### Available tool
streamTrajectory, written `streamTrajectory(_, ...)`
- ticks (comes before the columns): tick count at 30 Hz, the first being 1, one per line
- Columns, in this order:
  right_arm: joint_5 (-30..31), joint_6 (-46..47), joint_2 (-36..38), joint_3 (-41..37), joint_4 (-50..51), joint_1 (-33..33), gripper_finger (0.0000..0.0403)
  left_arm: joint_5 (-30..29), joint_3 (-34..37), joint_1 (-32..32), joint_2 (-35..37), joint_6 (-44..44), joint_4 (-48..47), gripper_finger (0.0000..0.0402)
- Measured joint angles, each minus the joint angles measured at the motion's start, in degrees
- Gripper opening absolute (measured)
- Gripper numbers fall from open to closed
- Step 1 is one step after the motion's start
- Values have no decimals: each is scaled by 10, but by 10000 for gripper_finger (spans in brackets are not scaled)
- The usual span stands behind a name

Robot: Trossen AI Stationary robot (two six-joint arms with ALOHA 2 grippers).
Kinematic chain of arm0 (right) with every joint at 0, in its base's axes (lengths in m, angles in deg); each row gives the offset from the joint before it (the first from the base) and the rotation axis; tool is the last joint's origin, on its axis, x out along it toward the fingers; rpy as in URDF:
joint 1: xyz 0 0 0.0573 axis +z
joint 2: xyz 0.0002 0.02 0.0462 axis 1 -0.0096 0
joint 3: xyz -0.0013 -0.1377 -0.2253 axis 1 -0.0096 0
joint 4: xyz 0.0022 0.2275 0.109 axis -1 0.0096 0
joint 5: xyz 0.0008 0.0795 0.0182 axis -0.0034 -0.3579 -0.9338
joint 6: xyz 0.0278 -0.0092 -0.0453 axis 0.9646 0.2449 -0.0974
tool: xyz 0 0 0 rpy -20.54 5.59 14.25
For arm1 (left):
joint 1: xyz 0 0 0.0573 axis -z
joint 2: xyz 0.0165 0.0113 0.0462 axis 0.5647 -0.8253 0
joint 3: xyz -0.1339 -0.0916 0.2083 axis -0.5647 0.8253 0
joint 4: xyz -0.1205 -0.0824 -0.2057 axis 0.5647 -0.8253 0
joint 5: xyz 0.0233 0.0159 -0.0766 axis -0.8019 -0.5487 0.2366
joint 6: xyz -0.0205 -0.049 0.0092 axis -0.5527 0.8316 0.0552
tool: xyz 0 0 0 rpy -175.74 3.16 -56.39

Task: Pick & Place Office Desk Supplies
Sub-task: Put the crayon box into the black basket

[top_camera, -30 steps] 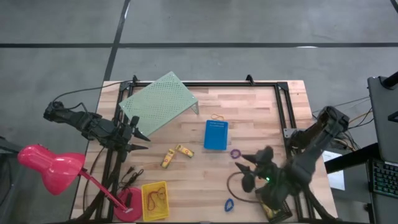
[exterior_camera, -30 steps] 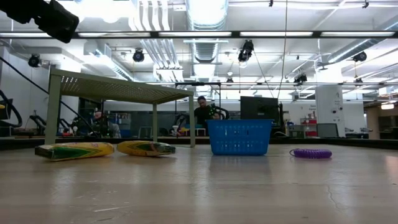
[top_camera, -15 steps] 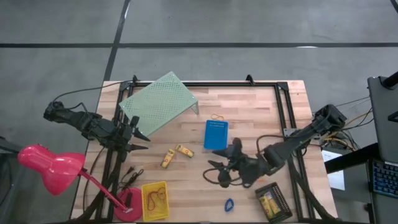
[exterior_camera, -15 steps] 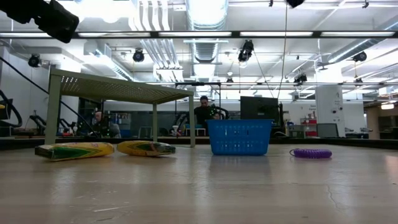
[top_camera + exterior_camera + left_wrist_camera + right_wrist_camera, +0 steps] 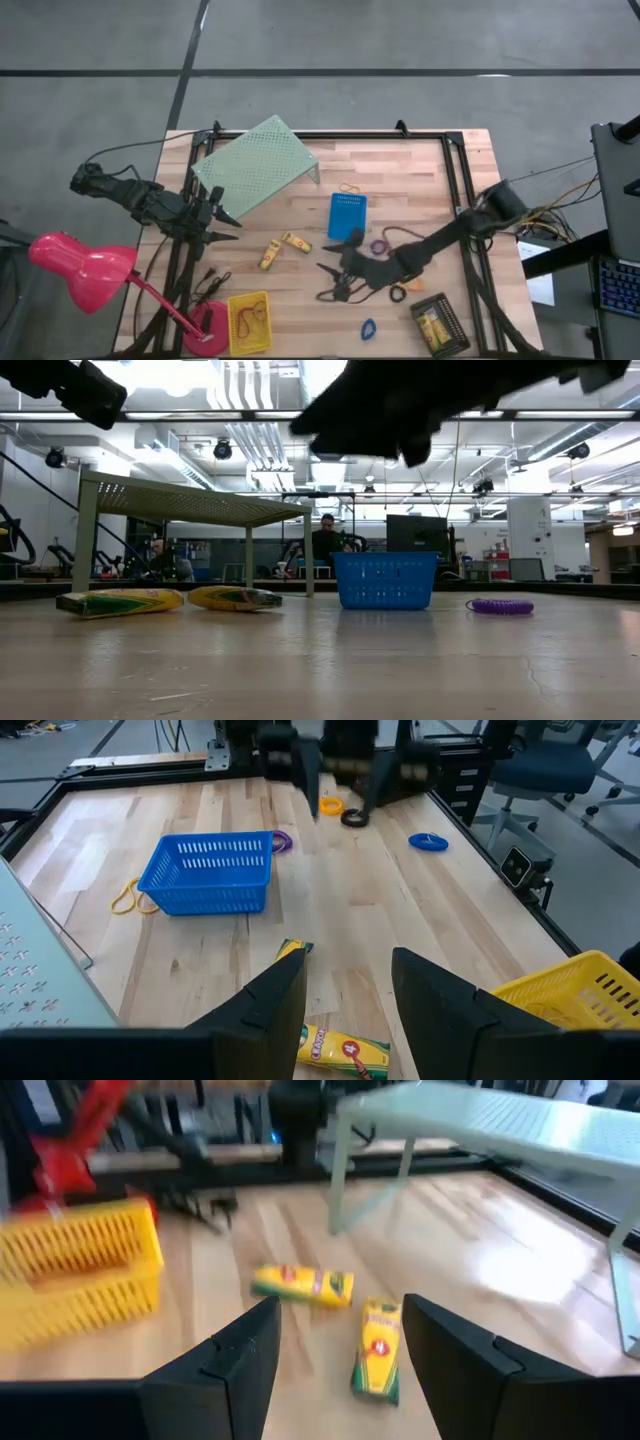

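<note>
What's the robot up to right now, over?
Right tool open, empty, above mid-table. Left tool open, parked at left edge. Two yellow pieces loose on the wood ahead of right tool. Path clear.

2 yellow pieces [image 5: 282, 248] flat mid-table, purple ring [image 5: 379, 246] by blue bin, blue ring [image 5: 368, 328] near edge, probably rubber band [image 5: 348, 188].

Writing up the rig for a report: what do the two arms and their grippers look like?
Both arms are dark, jointed links with cables trailing from them. The left gripper and right gripper each end in two tapered dark fingers, plain and unmarked.
</note>
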Motion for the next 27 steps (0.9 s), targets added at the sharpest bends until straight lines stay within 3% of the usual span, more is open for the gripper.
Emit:
streamTrajectory(7, 155, 20, -119, 81, -1, -3, 205, 0, 0, 0, 0, 0, -1, 154)
streamTrajectory(10, 183, 24, -170, 122, -1, -7, 205, 0, 0, 0, 0, 0, -1, 154)
streamTrajectory(19, 169, 85, -249, 188, 1, -22, 206, 0, 0, 0, 0, 0, -3, 154)
streamTrajectory(24, 65, 91, -243, 167, 1, -43, 206, 0, 0, 0, 0, -2, -3, 154)
streamTrajectory(27, 43, 93, -238, 157, 1, -56, 206, 0, 0, 0, 0, -2, -4, 154)
